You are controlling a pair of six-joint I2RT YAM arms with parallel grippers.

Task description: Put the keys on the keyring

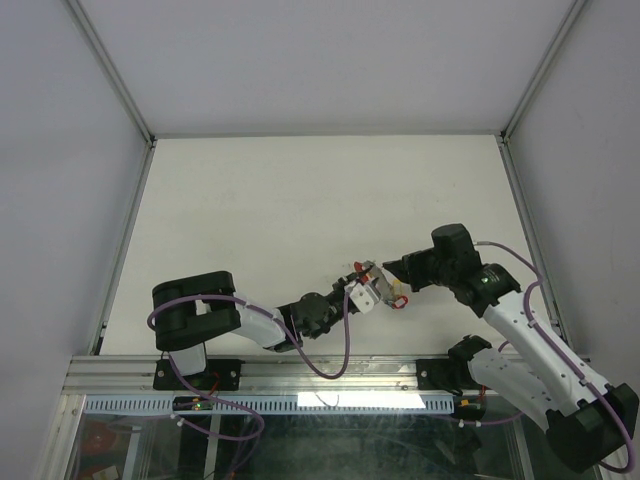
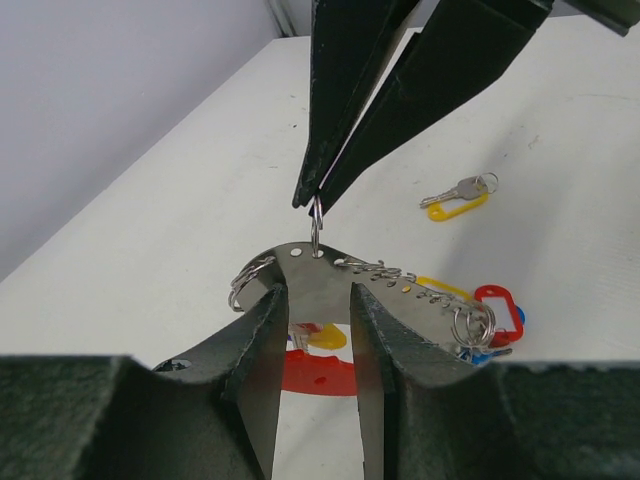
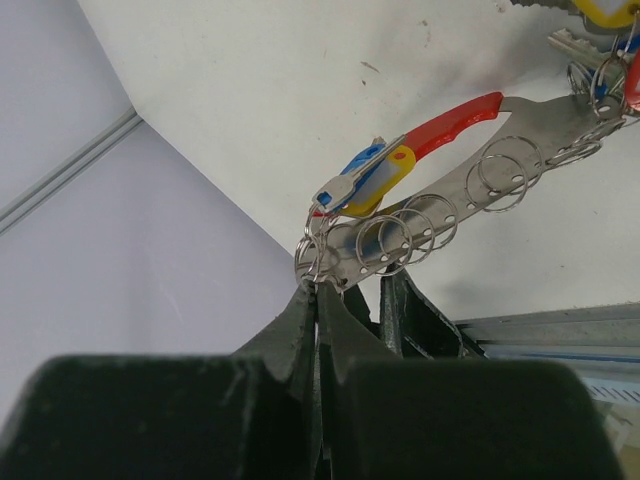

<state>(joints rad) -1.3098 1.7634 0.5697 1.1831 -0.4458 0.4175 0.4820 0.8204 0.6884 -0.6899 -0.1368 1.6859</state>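
Item: keyring, held by the right arm alone, the left end effector part open at its grey bar. Right end effector: pressed together on a split ring threaded through a bar hole. Tagged keys (red, blue) hang at the bar's end. One yellow-tagged key lies apart on the tabletop.

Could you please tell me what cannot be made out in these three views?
Top external: the keyring is too small to show what hangs on it.
Left wrist: the left gripper hides parts of the keyring's bar and red arc.
Right wrist: the keys at upper right are cut off by the frame edge; the right gripper covers part of the split ring it pinches.
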